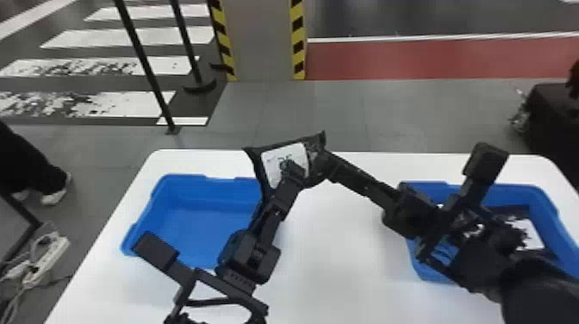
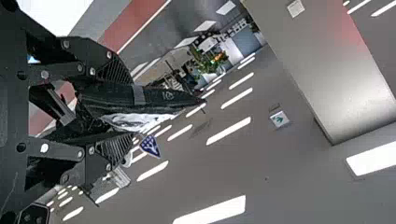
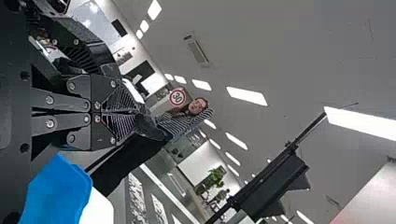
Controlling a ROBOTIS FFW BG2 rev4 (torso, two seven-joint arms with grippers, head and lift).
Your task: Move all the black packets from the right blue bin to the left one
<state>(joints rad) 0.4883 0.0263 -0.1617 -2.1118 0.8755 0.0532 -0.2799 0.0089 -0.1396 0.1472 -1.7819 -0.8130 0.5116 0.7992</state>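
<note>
In the head view, one black packet (image 1: 284,161) with a white label hangs over the inner side of the left blue bin (image 1: 202,224). My right gripper (image 1: 319,166) is shut on the packet's right edge, and my left gripper (image 1: 294,170) has a finger across the label. The left wrist view shows the packet (image 2: 163,99) between the parted fingers of my left gripper (image 2: 133,109). At the fingertips of my right gripper (image 3: 134,112) in the right wrist view is a dark packet edge. Another labelled black packet (image 1: 532,235) lies in the right blue bin (image 1: 545,207).
Both bins stand on a white table (image 1: 344,258). My right forearm reaches across the right bin and hides part of it. A striped pillar (image 1: 263,38) and barrier posts stand beyond the table. A power strip (image 1: 47,258) lies on the floor at the left.
</note>
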